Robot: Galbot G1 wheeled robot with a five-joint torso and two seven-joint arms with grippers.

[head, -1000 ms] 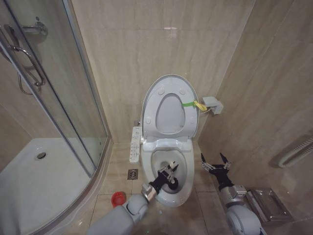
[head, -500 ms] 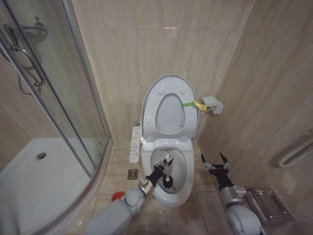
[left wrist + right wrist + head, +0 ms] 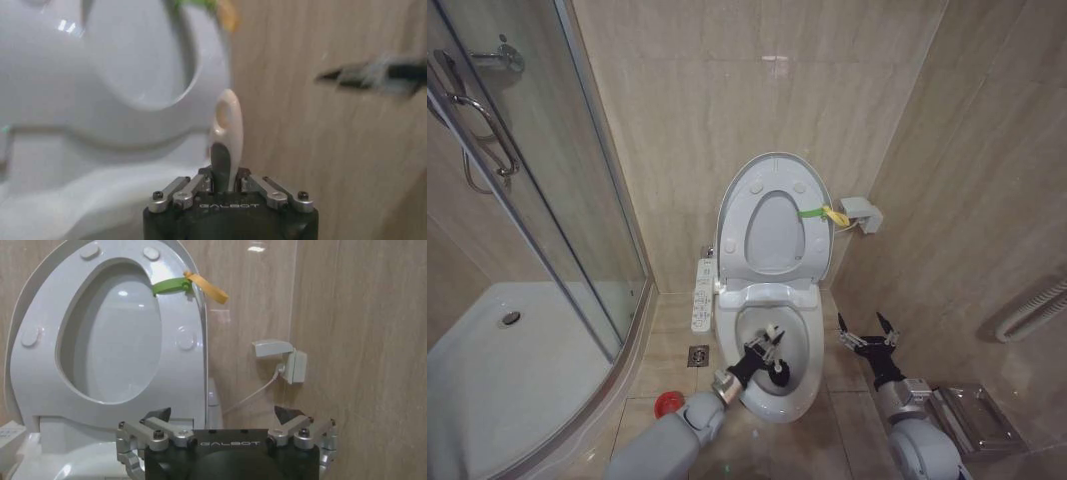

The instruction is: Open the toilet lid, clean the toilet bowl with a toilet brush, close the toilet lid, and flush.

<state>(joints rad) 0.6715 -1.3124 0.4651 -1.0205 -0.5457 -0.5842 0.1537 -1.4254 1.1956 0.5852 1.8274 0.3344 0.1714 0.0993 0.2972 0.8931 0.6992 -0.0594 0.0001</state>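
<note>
The toilet lid (image 3: 772,205) stands raised against the wall, with its yellow-green strap (image 3: 819,212) on the right edge. The ring seat is up with it. Below, the white toilet bowl (image 3: 799,398) lies uncovered. My left gripper (image 3: 765,352) reaches into the bowl, shut on the toilet brush (image 3: 779,377), whose black head is down inside. In the left wrist view the brush's pale handle (image 3: 225,120) sticks up from the left gripper (image 3: 227,184). My right gripper (image 3: 867,333) hangs open to the right of the bowl, holding nothing. The right wrist view faces the lid (image 3: 40,370) past the right gripper (image 3: 223,416).
A small red cup holder (image 3: 667,404) sits on the floor left of the bowl, near a floor drain (image 3: 698,355). The button panel (image 3: 704,292) runs along the bowl's left side. A glass shower enclosure (image 3: 577,230) fills the left. A wall box (image 3: 862,213) hangs right of the lid.
My left gripper swept the brush a little to the left inside the bowl, then back to the right. The right arm has stayed still.
</note>
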